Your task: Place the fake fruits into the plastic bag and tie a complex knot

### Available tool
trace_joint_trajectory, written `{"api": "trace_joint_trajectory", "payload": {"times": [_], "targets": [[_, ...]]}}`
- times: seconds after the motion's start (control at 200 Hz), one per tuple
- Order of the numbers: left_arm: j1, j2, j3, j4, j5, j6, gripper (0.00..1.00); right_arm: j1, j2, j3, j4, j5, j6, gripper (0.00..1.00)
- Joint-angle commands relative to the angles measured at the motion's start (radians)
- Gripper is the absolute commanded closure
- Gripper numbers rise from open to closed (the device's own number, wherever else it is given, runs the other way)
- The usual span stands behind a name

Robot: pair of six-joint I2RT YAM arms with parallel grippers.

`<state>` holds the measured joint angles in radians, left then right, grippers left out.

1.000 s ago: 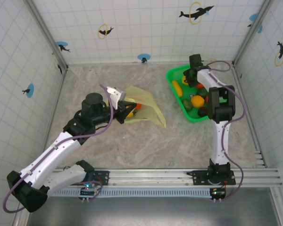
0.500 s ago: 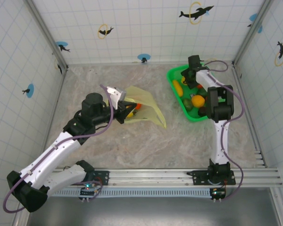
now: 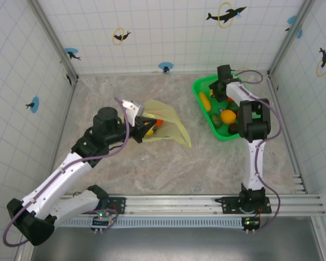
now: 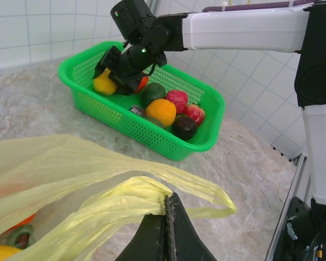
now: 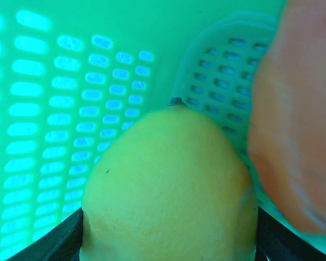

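The pale yellow plastic bag (image 3: 171, 124) lies at mid-table, and my left gripper (image 3: 143, 125) is shut on its bunched handle (image 4: 138, 193). Through the thin film I make out an orange fruit (image 3: 159, 123) and a yellow one (image 3: 149, 131) inside. My right gripper (image 3: 219, 91) reaches down into the green tray (image 3: 198, 87). Its fingers press on both sides of a yellow fruit (image 5: 168, 190), with a reddish fruit (image 5: 293, 136) close beside it. An orange fruit (image 4: 161, 111), a red one (image 4: 177, 99), a dark green one (image 4: 152, 93) and a blackish one (image 4: 185, 126) also lie in the tray.
The tray stands in the back right corner against the tiled walls. Bare marble tabletop (image 3: 152, 163) stretches between the bag and the rail at the near edge. The bag's second loop handle (image 4: 217, 198) trails toward the tray.
My right gripper has shifted only slightly inside the tray. The left arm and the bag have hardly moved.
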<state>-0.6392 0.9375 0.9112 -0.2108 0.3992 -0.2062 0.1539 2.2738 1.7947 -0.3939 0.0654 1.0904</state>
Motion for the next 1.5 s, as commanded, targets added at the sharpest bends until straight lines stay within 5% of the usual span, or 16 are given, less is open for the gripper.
{"api": "trace_joint_trajectory", "payload": {"times": [0.0, 0.14, 0.375, 0.51, 0.811, 1.141, 1.496], "targets": [[0.009, -0.026, 0.037, -0.013, -0.016, 0.014, 1.0, 0.001, -0.217, -0.144, 0.144, -0.028, -0.038, 0.63], [0.008, -0.037, 0.037, -0.018, -0.039, 0.004, 1.0, 0.001, -0.412, -0.387, 0.365, -0.129, -0.093, 0.63], [0.009, -0.054, 0.035, -0.024, -0.058, -0.017, 1.0, 0.03, -0.73, -0.745, 0.812, -0.481, -0.22, 0.64], [0.008, -0.068, 0.027, -0.024, -0.069, -0.024, 1.0, 0.118, -0.899, -0.86, 0.87, -0.585, -0.344, 0.64], [0.007, -0.083, 0.021, -0.024, -0.078, -0.049, 1.0, 0.455, -1.148, -0.96, 0.644, -0.496, -0.72, 0.63], [0.009, -0.117, 0.011, -0.031, -0.082, -0.055, 1.0, 0.754, -1.141, -1.001, 0.479, -0.302, -0.929, 0.63], [0.008, -0.15, -0.028, -0.043, -0.06, -0.055, 1.0, 0.782, -0.864, -0.863, 0.463, -0.074, -0.94, 0.63]]}}
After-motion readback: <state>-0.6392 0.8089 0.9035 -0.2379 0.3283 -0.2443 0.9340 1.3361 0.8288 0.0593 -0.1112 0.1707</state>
